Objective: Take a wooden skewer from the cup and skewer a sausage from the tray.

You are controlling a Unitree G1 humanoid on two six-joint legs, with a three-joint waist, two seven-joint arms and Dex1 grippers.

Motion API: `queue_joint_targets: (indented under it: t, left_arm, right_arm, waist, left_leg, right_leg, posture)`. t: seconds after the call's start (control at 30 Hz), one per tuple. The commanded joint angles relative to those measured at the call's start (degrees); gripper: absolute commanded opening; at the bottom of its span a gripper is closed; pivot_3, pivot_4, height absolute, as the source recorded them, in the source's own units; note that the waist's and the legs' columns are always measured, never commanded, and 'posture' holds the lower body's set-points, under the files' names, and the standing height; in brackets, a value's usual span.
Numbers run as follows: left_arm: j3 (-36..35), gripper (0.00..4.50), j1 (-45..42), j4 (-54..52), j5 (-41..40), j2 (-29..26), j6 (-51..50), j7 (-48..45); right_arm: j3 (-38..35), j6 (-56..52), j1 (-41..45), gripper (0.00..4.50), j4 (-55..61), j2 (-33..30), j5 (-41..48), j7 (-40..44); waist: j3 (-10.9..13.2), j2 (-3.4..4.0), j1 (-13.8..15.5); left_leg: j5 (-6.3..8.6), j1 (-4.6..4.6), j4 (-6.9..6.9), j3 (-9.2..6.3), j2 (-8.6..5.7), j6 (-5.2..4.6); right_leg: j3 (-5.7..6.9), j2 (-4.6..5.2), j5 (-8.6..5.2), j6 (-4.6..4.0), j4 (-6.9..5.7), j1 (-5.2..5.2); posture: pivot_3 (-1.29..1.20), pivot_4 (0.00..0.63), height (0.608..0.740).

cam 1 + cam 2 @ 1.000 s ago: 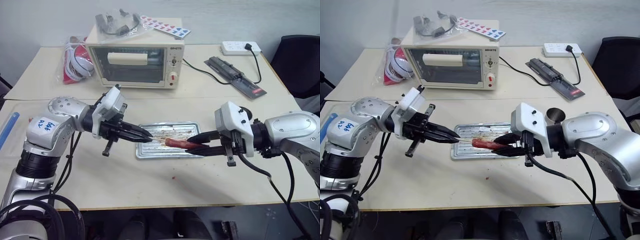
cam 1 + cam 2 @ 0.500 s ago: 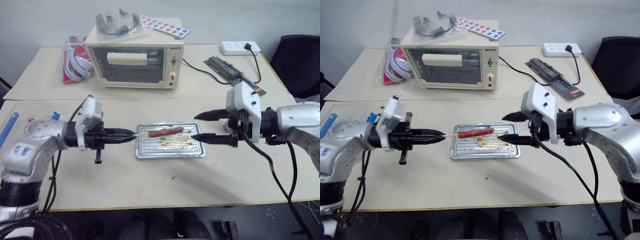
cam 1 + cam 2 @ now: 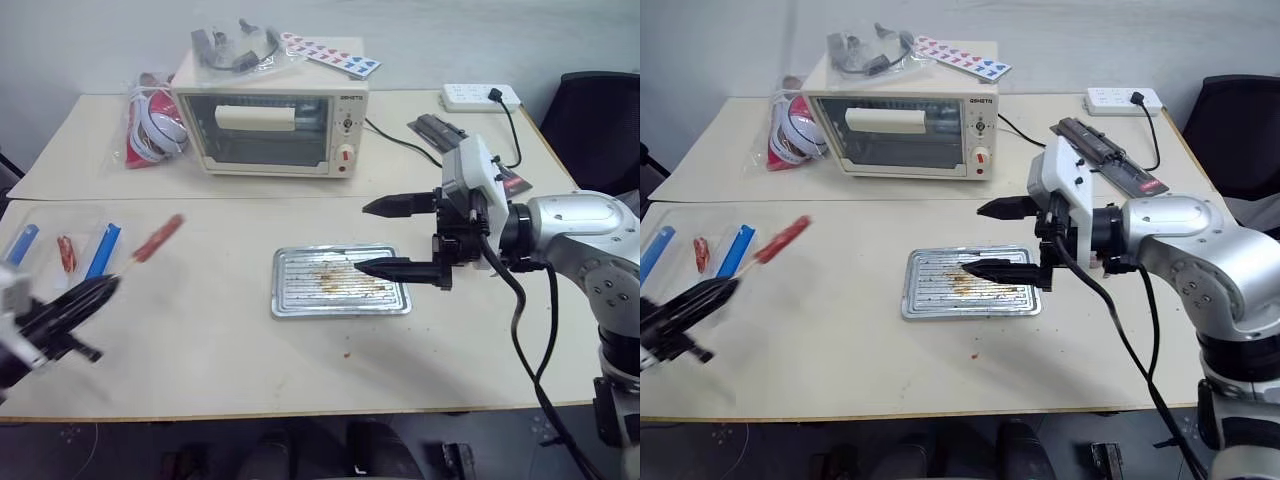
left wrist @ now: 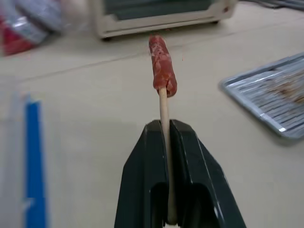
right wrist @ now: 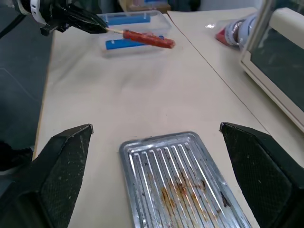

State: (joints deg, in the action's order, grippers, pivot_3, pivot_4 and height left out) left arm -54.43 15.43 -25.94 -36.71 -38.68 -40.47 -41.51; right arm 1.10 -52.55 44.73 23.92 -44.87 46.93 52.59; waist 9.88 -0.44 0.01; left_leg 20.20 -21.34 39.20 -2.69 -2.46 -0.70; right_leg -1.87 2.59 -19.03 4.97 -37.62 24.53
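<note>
My left gripper is shut on the wooden skewer, which carries the reddish-brown sausage on its far end. In the head views the left gripper is low at the far left, and the sausage hangs in the air above the table beside a clear plastic tray. The silver tray lies mid-table with only brown grease stains in it. My right gripper stands open over the tray's right end, its fingers wide apart and nothing between them. The cup is hidden.
A clear plastic tray with blue strips lies at the far left. A cream toaster oven stands at the back, with a red bag to its left. A power strip and a black device lie back right.
My left gripper has swung far to the left and down, carrying the skewered sausage off the tray. My right gripper let go of the sausage, opened wide and rose a little.
</note>
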Motion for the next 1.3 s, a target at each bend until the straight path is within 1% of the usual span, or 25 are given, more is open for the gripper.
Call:
queue_joint_targets:
  t: [0.03, 0.2, 0.4, 0.47, 0.6, 0.63, 0.67, 0.73, 0.77, 0.93, 1.0, 1.03, 1.17, 1.3]
  left_arm:
    - [-2.9, 0.0, -0.1, 8.8, 3.8, -2.1, 6.4, 0.5]
    - [-0.6, 0.0, -6.8, 23.1, 6.9, -7.7, 11.8, 1.5]
    - [7.0, 0.0, -17.6, 38.4, 10.9, -13.0, 17.2, 2.3]
    - [8.8, 0.0, -20.3, 41.2, 11.4, -13.9, 17.9, 2.4]
    - [10.1, 0.0, -19.6, 40.1, 11.3, -13.1, 17.8, 1.9]
    - [9.9, 0.55, -19.1, 39.6, 10.9, -12.9, 17.5, 1.6]
    - [9.6, 0.67, -18.4, 38.8, 10.6, -12.8, 17.4, 1.3]
    - [8.7, 1.19, -17.4, 37.8, 10.2, -13.0, 17.2, 1.1]
    - [7.9, 1.36, -16.9, 37.3, 9.8, -13.2, 16.8, 1.1]
    - [1.7, 2.51, -12.6, 36.4, 8.2, -14.3, 15.6, -0.2]
    - [0.2, 2.95, -10.9, 36.6, 8.2, -14.3, 15.8, -0.8]
    - [-0.5, 3.24, -9.8, 36.1, 8.0, -14.1, 15.7, -1.2]
    - [-6.2, 4.16, -4.0, 32.3, 6.2, -14.6, 12.8, -4.0]
    - [-12.5, 4.16, 3.7, 31.3, 4.9, -15.5, 10.0, -9.6]
  right_arm:
    - [0.9, 2.1, 2.8, 4.49, -1.3, 1.6, -1.6, 0.5]
    - [1.6, 2.5, 3.3, 4.49, -1.4, 2.1, -2.8, 1.1]
    - [1.2, 2.3, 2.8, 4.49, -0.4, 1.9, -3.1, 1.2]
    - [0.9, 2.1, 2.4, 4.49, -0.2, 1.7, -3.2, 0.8]
    - [0.2, 2.0, 0.9, 4.49, 0.8, 1.0, -3.2, 0.4]
    - [0.1, 2.2, 0.6, 4.5, 1.0, 1.0, -3.2, 0.3]
    - [0.1, 2.3, 0.3, 4.5, 1.1, 0.9, -3.4, 0.2]
    - [0.2, 2.7, 0.1, 4.5, 0.9, 0.9, -3.6, 0.2]
    - [0.3, 3.0, 0.0, 4.5, 0.6, 0.9, -3.9, 0.3]
    - [1.0, 4.2, 0.2, 4.5, -1.1, 1.4, -5.0, 1.1]
    - [1.4, 4.8, 0.2, 4.5, -1.5, 1.6, -5.4, 1.5]
    - [1.6, 5.0, 0.2, 4.5, -1.7, 1.8, -5.5, 1.7]
    - [2.3, 5.4, 0.5, 4.5, -2.4, 1.6, -5.9, 3.3]
    - [2.3, 5.1, 0.6, 4.5, -2.8, 0.0, -5.5, 6.5]
  waist:
    - [0.0, -0.01, 0.2]
    - [0.0, -0.11, 0.9]
    - [0.0, -0.11, 0.6]
    - [0.0, -0.12, 0.3]
    - [0.0, -0.13, -0.6]
    - [0.0, -0.13, -0.9]
    - [0.0, -0.13, -1.1]
    - [0.0, -0.13, -1.5]
    - [0.0, -0.13, -1.7]
    - [0.0, -0.13, -1.7]
    - [0.0, -0.13, -1.6]
    - [0.0, -0.12, -1.6]
    - [0.0, -0.17, -1.6]
    - [0.0, -0.15, -1.6]
  left_leg:
    - [0.0, 0.04, 0.0, -0.01, 0.0, 0.0]
    - [0.02, 0.03, -0.02, -0.02, -0.03, -0.02]
    - [0.04, 0.01, -0.11, 0.02, -0.05, -0.04]
    - [0.04, -0.01, -0.12, 0.01, -0.04, -0.03]
    - [0.06, -0.04, -0.14, 0.02, -0.04, -0.05]
    - [0.08, -0.05, -0.15, 0.04, -0.03, -0.05]
    - [0.08, -0.07, -0.18, 0.04, -0.03, -0.05]
    - [0.08, -0.09, -0.21, 0.04, -0.02, -0.05]
    - [0.08, -0.09, -0.21, 0.04, -0.02, -0.05]
    - [0.08, -0.09, -0.2, 0.07, 0.0, -0.05]
    - [0.08, -0.09, -0.2, 0.07, 0.01, -0.05]
    - [0.08, -0.09, -0.2, 0.07, 0.0, -0.05]
    - [0.09, -0.09, -0.19, 0.06, 0.0, -0.05]
    - [0.1, -0.09, -0.2, 0.06, 0.01, -0.05]
  right_leg:
    - [0.01, 0.0, 0.0, -0.01, 0.0, -0.04]
    - [0.03, 0.04, 0.0, -0.02, 0.02, -0.04]
    - [0.02, 0.07, 0.0, -0.02, 0.06, 0.02]
    - [0.03, 0.06, 0.0, -0.02, 0.04, 0.04]
    - [0.02, 0.06, 0.0, -0.02, -0.08, 0.05]
    - [0.02, 0.06, 0.0, -0.02, -0.08, 0.07]
    - [0.03, 0.06, 0.0, -0.02, -0.09, 0.1]
    - [0.03, 0.06, 0.0, -0.02, -0.09, 0.13]
    - [0.03, 0.06, 0.0, -0.02, -0.09, 0.13]
    - [0.02, 0.05, 0.0, -0.02, -0.08, 0.14]
    - [0.02, 0.06, 0.0, -0.02, -0.07, 0.14]
    - [0.02, 0.06, 0.0, -0.02, -0.05, 0.13]
    - [0.02, 0.06, 0.0, -0.02, -0.02, 0.11]
    - [0.02, 0.06, 0.0, -0.02, 0.03, 0.1]
  posture:
    - [0.0, 0.15, 0.74]
    - [0.0, 0.15, 0.74]
    - [0.0, 0.15, 0.74]
    - [0.0, 0.15, 0.74]
    - [0.0, 0.15, 0.74]
    - [0.0, 0.15, 0.74]
    - [0.0, 0.15, 0.74]
    - [0.0, 0.15, 0.74]
    - [0.0, 0.15, 0.74]
    - [0.0, 0.15, 0.74]
    - [0.0, 0.15, 0.74]
    - [0.0, 0.15, 0.74]
    - [0.0, 0.15, 0.74]
    - [0.0, 0.15, 0.74]
